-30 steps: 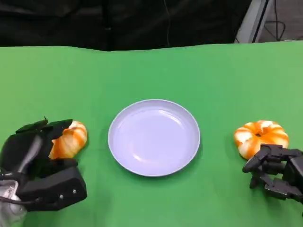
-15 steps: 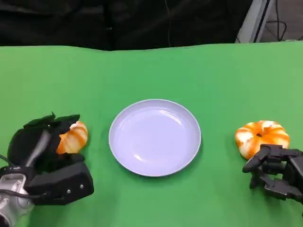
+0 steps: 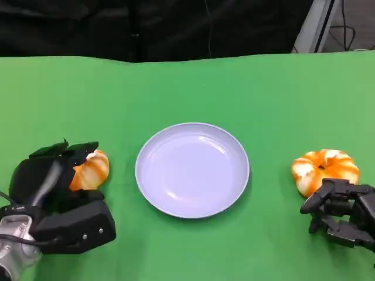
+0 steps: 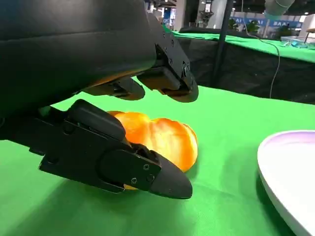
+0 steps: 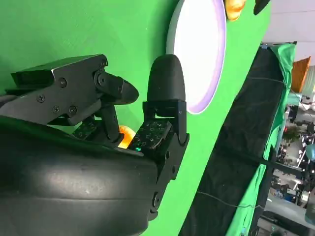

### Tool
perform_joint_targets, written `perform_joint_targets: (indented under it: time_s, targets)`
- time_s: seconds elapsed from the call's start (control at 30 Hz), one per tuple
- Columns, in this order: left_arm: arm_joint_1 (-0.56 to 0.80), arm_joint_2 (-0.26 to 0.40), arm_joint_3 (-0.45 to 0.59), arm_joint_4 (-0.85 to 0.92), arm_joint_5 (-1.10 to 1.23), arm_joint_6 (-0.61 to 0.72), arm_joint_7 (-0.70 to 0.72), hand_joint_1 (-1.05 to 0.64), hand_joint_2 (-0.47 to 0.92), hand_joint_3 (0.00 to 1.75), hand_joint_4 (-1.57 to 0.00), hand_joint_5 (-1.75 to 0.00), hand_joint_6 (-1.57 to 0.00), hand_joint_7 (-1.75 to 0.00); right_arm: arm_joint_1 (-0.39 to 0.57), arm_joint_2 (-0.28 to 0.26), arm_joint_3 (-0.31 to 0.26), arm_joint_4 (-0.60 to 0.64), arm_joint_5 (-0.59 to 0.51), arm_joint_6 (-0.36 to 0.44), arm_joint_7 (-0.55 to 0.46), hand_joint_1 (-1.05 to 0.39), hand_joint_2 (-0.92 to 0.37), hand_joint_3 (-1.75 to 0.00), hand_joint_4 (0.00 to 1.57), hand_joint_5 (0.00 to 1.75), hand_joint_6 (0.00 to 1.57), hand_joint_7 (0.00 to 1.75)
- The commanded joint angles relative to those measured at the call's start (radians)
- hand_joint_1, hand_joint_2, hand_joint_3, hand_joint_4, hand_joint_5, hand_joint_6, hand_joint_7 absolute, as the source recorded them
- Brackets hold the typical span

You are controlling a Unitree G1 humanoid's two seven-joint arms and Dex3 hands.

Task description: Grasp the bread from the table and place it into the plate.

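Note:
An orange-and-white bread [image 3: 91,170] lies on the green table left of the pale lilac plate [image 3: 192,170]. My left hand [image 3: 53,187] is cupped around it from the near left. In the left wrist view the thumb [image 4: 123,167] lies against the front of the bread [image 4: 162,137] and the fingers [image 4: 167,83] hover above it with green showing between. A second, round bread [image 3: 324,168] sits right of the plate. My right hand [image 3: 340,216] rests just in front of it, fingers loosely bent and holding nothing.
The green table [image 3: 187,88] ends at a dark backdrop at the far edge. In the right wrist view the plate [image 5: 199,49] lies beyond my right hand [image 5: 98,147], with a sliver of the round bread [image 5: 124,135] between the fingers.
My left hand has slid a little forward and to the right around the left bread, covering more of it. The right hand, the plate and the round bread have stayed put.

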Motion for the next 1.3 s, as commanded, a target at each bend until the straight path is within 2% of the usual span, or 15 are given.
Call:
perform_joint_targets:
  time_s: [0.03,0.93,1.07,1.3]
  targets:
    - [-0.009,0.009,-0.003,0.006,-0.009,0.004,-0.003,-0.77,0.87,0.00,-0.39,0.00,-0.51,0.00,0.004,-0.019,-0.010,0.000,0.012,0.002,0.001,0.09,-0.79,-0.70,0.89,1.40,0.93,1.00]
    - [-0.009,0.009,-0.003,0.006,-0.009,0.004,-0.003,-0.77,0.87,0.00,-0.39,0.00,-0.51,0.00,0.004,-0.019,-0.010,0.000,0.012,0.002,0.001,0.09,-0.79,-0.70,0.89,1.40,0.93,1.00]
    - [-0.026,-0.005,-0.004,0.053,-0.012,0.037,-0.032,-0.68,0.86,0.00,-0.40,0.00,-0.51,0.00,0.006,-0.020,-0.014,0.001,0.015,-0.012,0.005,0.11,-0.79,-0.70,0.89,1.40,0.93,1.01]
    - [-0.024,-0.005,-0.009,0.072,-0.007,0.055,-0.039,-0.70,0.87,0.01,-0.40,0.00,-0.50,0.00,0.008,-0.021,-0.013,-0.003,0.013,-0.001,0.002,0.11,-0.79,-0.71,0.88,1.40,0.92,1.01]
